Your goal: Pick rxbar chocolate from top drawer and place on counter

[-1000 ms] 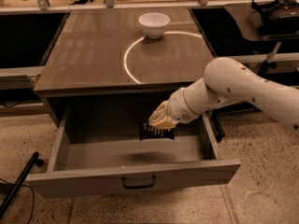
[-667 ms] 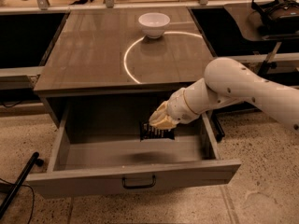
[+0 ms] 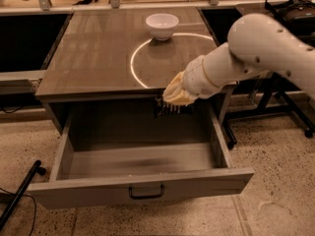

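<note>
**Snack bar [image 3: 165,110] hangs at the counter [image 3: 98,53] lip, clamped in the gripper [image 3: 173,106].**
Camera view: your gripper is closed on the bar and holds it above the open drawer's [image 3: 142,183] floor, just under the counter's front edge. The bar's long axis runs left to right. Bare counter lies up and behind it, and the white bowl [image 3: 162,25] sits well back.

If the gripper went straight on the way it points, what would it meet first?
Probably the floor of the top drawer: the gripper hangs over its back, pointing down-left. Depth is unclear.
</note>
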You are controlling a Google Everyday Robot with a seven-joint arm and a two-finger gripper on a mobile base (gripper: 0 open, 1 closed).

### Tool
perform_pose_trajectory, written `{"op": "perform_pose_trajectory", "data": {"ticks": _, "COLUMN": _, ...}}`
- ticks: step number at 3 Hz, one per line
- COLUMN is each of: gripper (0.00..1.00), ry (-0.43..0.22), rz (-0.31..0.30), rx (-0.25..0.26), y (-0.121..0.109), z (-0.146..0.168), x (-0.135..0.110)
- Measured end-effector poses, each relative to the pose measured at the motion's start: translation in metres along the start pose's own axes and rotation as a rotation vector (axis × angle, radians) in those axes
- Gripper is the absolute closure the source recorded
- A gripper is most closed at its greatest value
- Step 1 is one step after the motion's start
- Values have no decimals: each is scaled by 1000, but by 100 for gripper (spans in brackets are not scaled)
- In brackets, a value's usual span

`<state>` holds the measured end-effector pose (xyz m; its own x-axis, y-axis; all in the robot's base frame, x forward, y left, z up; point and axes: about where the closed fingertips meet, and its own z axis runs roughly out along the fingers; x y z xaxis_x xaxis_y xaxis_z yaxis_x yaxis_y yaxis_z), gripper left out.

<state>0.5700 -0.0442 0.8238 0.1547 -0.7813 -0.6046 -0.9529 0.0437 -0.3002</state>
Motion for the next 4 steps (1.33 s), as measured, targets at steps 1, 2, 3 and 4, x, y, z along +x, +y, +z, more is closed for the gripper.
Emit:
{"op": "perform_pose_trajectory", "data": {"ticks": 1, "gripper": 100, "ry": 21, "rz": -76, "rx": 80, "y": -71, "z": -64, "x": -28}}
{"op": "perform_pose_trajectory", "data": {"ticks": 2, "gripper": 100, "ry": 12, "rz": -88, "rx": 107, "y": -82, "z": -77, "x": -37}}
{"op": "perform_pose_trajectory", "data": {"ticks": 3, "gripper": 100, "ry": 15, "rz": -77, "rx": 101, "y": -87, "z": -73, "x": -33}}
{"op": "perform_pose_trajectory", "data": {"ticks": 4, "gripper": 100, "ry": 26, "rz": -41, "rx": 144, "y": -115, "z": -72, "x": -31}}
